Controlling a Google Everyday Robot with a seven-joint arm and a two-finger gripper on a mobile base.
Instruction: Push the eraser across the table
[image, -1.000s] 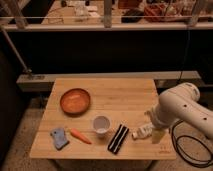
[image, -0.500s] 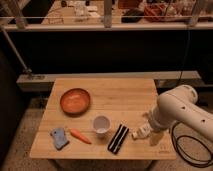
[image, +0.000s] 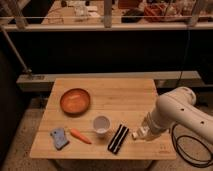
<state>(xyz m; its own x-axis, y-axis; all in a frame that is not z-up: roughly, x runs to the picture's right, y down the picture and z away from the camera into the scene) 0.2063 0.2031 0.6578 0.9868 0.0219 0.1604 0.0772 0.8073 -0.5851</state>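
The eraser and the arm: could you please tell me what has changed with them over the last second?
The end effector has edged a little left, closer to the eraser, and is now just off its right side; the two are not touching. Nothing was gripped or released. The eraser, cup, carrot, bowl and blue-grey item lie where they were on the table.

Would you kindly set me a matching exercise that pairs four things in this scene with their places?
Things:
1. eraser
2. wooden bowl
3. carrot
4. gripper

Places:
A. just picture-right of the eraser, above the table
B. between the white cup and the gripper
C. farthest back of the items
D. beside the blue-grey item

Pairs: 1-B, 2-C, 3-D, 4-A
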